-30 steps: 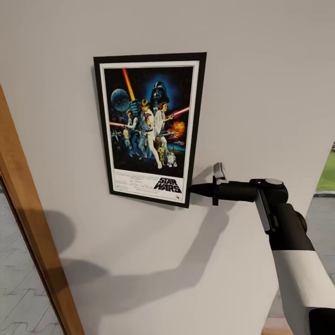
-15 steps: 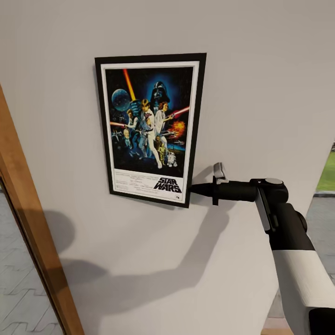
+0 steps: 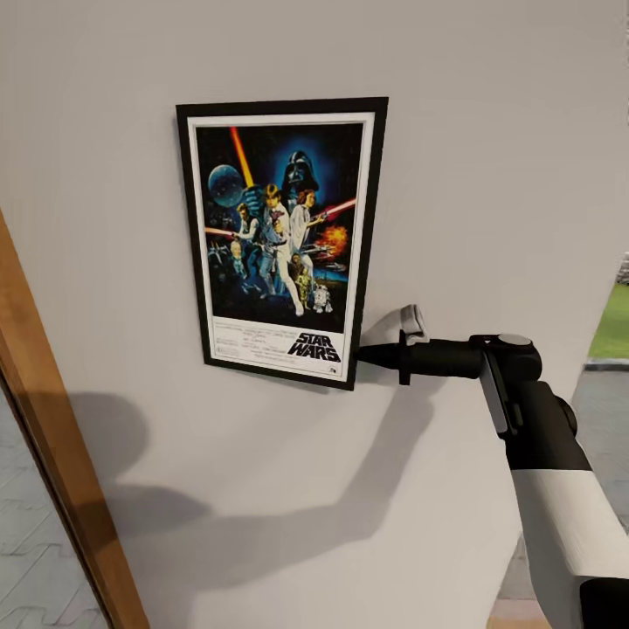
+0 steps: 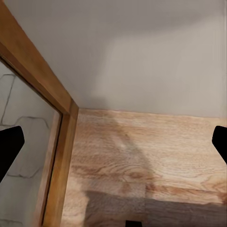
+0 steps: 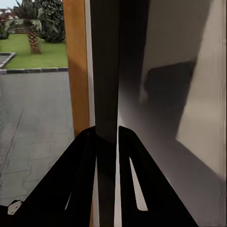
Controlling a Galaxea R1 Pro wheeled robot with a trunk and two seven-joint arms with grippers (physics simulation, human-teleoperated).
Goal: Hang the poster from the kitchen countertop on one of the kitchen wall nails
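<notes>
Since 1 s ago only the view shifts; the poster stays upper centre in view, held in front of the wall. The right gripper pinches its lower-right edge. We judge it thin, stiff, light; the left gripper is spread wide.

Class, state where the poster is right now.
In the head view, the poster is upright just in front of the light-grey wall, its lower right corner pinched by the right gripper.
</notes>
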